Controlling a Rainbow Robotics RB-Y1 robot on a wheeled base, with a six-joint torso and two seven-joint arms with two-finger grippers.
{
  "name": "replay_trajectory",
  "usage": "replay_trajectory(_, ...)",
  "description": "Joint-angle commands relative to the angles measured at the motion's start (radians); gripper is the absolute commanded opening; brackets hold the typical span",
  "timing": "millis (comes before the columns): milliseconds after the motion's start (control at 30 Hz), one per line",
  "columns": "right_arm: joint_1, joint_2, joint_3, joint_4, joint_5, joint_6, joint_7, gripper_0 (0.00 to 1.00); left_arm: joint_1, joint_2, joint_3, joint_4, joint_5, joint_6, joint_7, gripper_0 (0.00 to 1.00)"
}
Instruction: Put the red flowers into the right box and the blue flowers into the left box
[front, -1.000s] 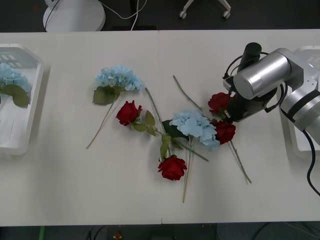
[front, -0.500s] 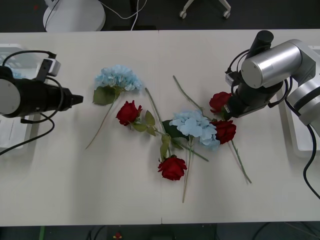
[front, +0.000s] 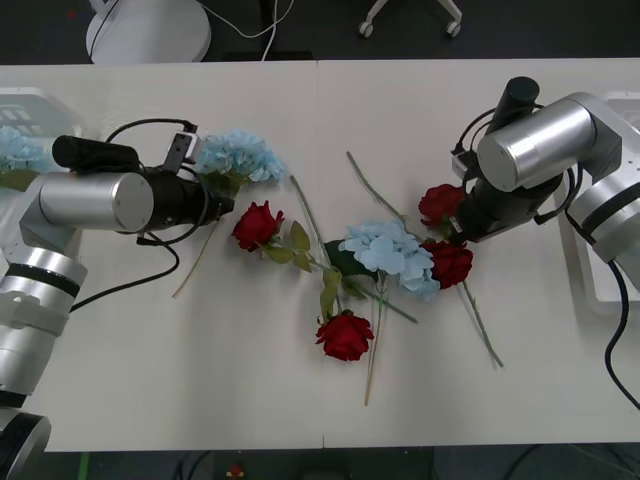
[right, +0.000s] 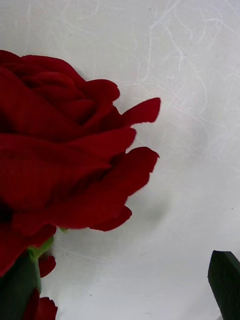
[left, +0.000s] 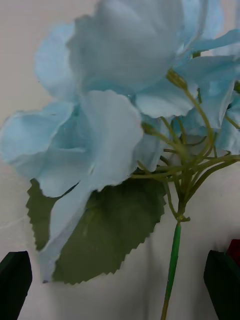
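Several red flowers lie mid-table: one rose (front: 258, 225) left of centre, one (front: 345, 336) nearer the front, and two (front: 440, 203) (front: 451, 263) on the right. One blue flower (front: 236, 155) lies at the back left, another (front: 389, 255) in the middle, and a third (front: 18, 150) in the left box (front: 62, 215). My left gripper (front: 220, 196) is open at the back-left blue flower's stem (left: 173, 250), a black finger (left: 15, 280) on each side. My right gripper (front: 453, 222) is low beside the upper right rose (right: 55, 150). Both fingers show, the left one against the bloom. The right box (front: 600, 285) sits at the right edge.
Loose green stems (front: 372, 186) and leaves (front: 328, 290) cross between the flowers in the middle. The bare table (front: 150, 370) stretches along the front. Black cables (front: 150, 270) hang off both arms.
My left arm has come in from the left box and reached right to the back-left blue flower. My right arm has barely shifted beside the right roses.
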Motion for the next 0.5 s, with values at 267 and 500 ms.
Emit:
replay_trajectory(267, 0.019, 0.063, 0.007, -0.03, 0.015, -0.009, -0.028, 1.0, -0.074, -0.031, -0.121, 0.043, -0.061, -0.049, 0.09, 0.86)
replay_trajectory(500, 0.036, 0.074, 0.007, -0.03, 0.054, -0.022, -0.028, 1.0, -0.074, -0.037, -0.134, 0.071, -0.092, -0.058, 0.092, 0.38)
